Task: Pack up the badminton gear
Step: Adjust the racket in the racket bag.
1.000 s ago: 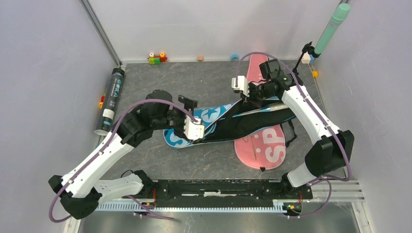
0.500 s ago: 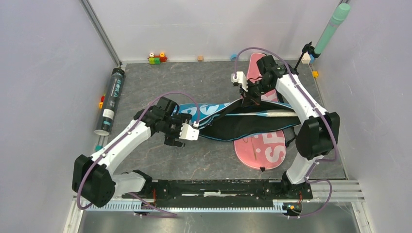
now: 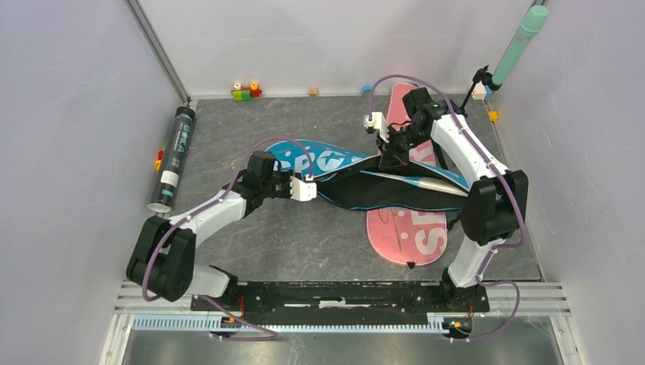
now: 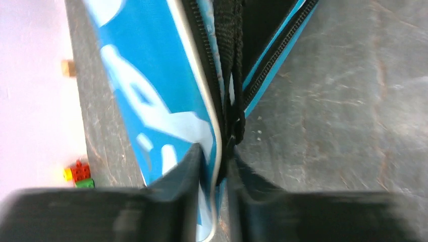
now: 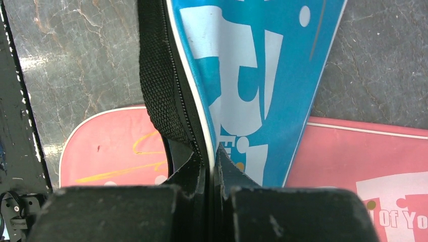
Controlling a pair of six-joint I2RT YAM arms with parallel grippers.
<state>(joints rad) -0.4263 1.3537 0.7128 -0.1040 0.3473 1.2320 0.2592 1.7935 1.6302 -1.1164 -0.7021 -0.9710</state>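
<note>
Table (image 3: pixel 304 243) | blue bag (image 4: pixel 151 101) edge between left fingers (image 4: pixel 176 176) | between right fingers (image 5: pixel 234 174)

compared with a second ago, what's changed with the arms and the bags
The left jaws, wide open a second ago, have closed on the near edge of the blue bag, and the left arm has come down toward the table. The bag's head end has swung toward the far wall. The right jaws stay clamped on its far edge; the pink bag and dark tube have not moved.

White-lettered blue bag (image 3: pixel 328 160); pink bag (image 3: pixel 411 237)
</note>
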